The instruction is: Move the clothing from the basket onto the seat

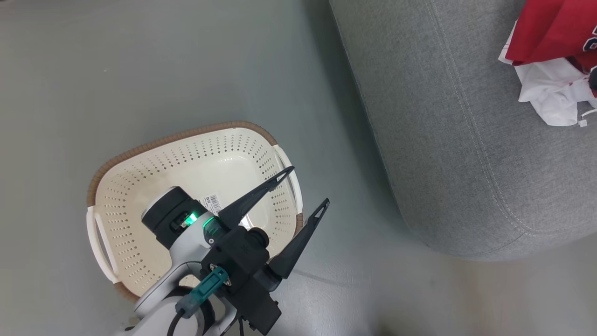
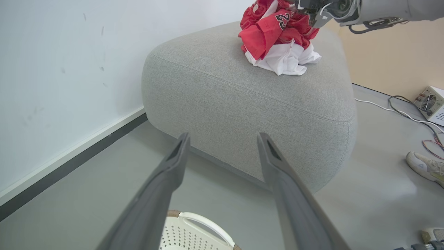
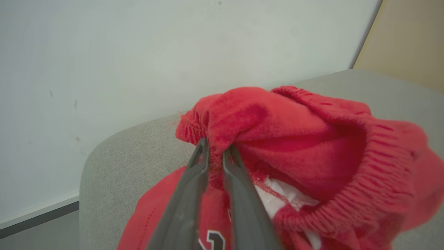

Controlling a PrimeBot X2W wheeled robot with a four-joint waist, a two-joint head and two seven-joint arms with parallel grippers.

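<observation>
Here the clothing (image 2: 277,38) lies bunched on top of the seat (image 2: 242,97), the right gripper (image 3: 215,147) pinched narrow on a red fold of it. The left gripper (image 1: 309,185) hangs with fingers spread wide over the basket (image 1: 186,154), beside the seat.

clothing (image 2: 270,34): bright red, white trim, dark numerals outlined white
basket (image 1: 135,186): cream, dotted holes, brown rim
seat (image 1: 457,149): plain grey
floor (image 1: 140,70): grey
</observation>
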